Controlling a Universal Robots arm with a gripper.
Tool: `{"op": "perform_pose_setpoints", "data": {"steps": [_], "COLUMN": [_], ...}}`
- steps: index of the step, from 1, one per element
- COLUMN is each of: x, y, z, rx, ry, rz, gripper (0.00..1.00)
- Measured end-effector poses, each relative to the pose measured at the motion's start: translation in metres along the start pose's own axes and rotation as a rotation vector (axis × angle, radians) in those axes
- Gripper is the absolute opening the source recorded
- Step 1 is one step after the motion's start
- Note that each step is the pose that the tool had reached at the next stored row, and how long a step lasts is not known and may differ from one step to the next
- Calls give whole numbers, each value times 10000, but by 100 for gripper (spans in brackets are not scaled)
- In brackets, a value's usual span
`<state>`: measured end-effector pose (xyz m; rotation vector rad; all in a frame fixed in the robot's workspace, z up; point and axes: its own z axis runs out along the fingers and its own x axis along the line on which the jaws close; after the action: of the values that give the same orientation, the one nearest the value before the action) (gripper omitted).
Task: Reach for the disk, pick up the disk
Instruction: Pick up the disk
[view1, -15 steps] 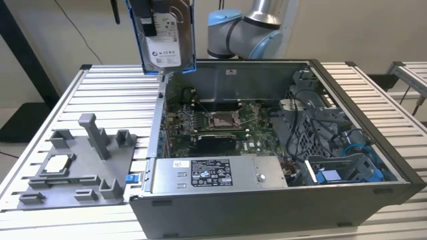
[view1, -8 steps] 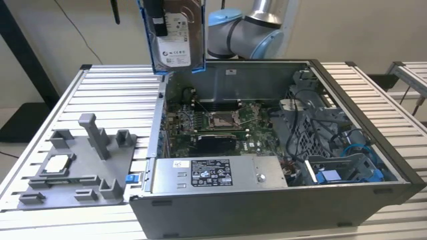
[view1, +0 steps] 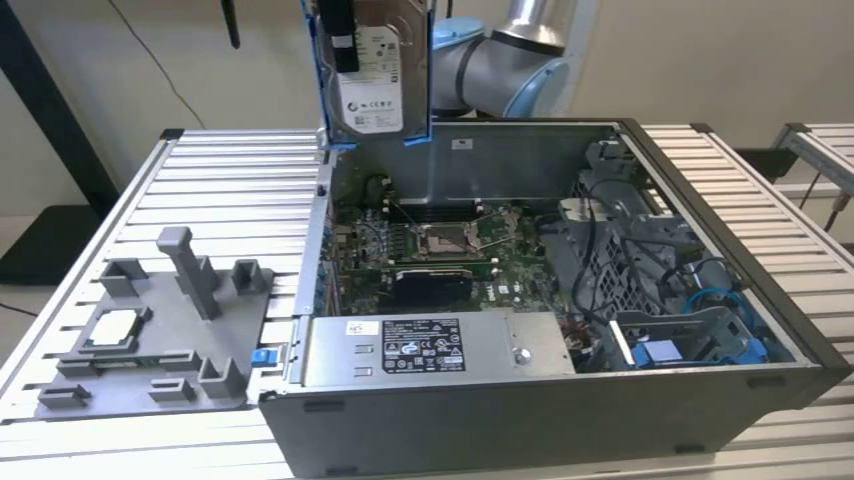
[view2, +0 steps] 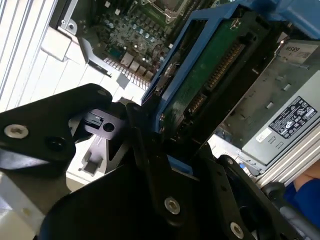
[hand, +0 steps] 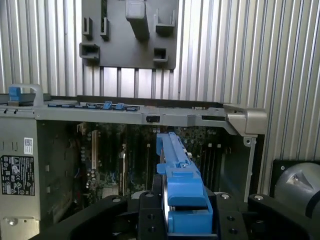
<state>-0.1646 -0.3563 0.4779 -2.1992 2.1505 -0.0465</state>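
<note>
the disk (view1: 378, 72) hangs upright in the air, clear above the far wall of the open computer case (view1: 534, 430), toward the worktop's (view1: 214, 190) far edge. the gripper (hand: 187, 220) is clamped on its blue frame, with black fingers (view2: 150, 150) pressing either side. done well, this lift wants a firm, even squeeze on the frame rather than the green board, and a steady wrist so the drive cannot slip or knock the case wall.
</note>
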Motion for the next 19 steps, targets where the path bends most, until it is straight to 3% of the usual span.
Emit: {"op": "perform_pose_setpoints", "data": {"steps": [19], "x": [13], "y": [-549], "z": [37], "rx": [-1], "ry": [0], "rz": [-1], "gripper": [0]}}
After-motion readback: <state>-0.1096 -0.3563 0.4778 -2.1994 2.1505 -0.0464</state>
